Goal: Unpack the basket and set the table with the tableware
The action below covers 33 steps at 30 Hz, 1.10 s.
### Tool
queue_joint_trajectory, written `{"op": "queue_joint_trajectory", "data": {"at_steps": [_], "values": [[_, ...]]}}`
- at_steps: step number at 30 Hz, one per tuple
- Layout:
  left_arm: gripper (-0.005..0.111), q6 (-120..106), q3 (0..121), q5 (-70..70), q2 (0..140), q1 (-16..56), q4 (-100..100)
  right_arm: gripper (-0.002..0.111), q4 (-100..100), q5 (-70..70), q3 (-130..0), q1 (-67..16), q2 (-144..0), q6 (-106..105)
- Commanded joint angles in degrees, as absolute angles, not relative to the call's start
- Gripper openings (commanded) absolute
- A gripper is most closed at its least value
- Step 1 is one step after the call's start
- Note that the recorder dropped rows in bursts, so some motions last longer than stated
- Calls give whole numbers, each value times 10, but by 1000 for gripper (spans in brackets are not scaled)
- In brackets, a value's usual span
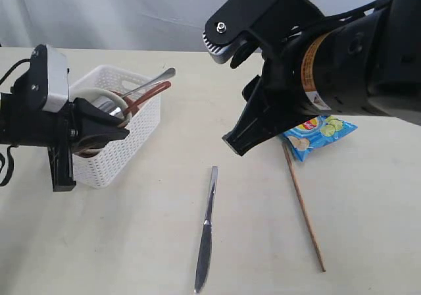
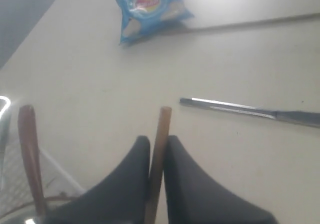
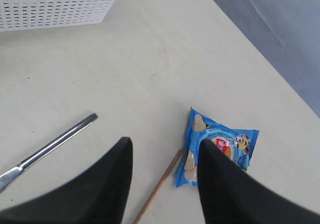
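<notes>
The white basket (image 1: 135, 140) stands at the left of the table (image 1: 118, 242), with a dark red spoon (image 1: 150, 95) and a steel handle (image 1: 160, 78) sticking out of it. My left gripper (image 2: 157, 140) hangs over the basket, shut on a brown wooden chopstick (image 2: 161, 129) that points out past the fingertips. A steel knife (image 1: 206, 232) lies mid-table and a second chopstick (image 1: 304, 206) lies to its right. My right gripper (image 3: 165, 146) hovers open above that chopstick (image 3: 160, 184), holding nothing.
A blue chip bag (image 1: 320, 132) lies at the right beside the loose chopstick's far end, partly under the right arm. The right arm's bulk fills the upper right of the exterior view. A grey backdrop runs along the table's far edge.
</notes>
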<state>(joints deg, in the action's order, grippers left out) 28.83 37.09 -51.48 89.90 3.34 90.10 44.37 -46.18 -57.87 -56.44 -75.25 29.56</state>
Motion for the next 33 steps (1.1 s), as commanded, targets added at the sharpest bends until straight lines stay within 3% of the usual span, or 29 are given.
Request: {"op": "queue_joint_trajectory", "data": {"at_steps": [1,18,33], "values": [[0,367,388,-540,896,32,896,41,448,-457,-579,-561,-749,289],[0,421,394,-505,751,32,908,41,448,-453,-579,-561,-749,289],[0,758,442,-511,714,32,799,41,402,-324,-579,-561,-751,291]]}}
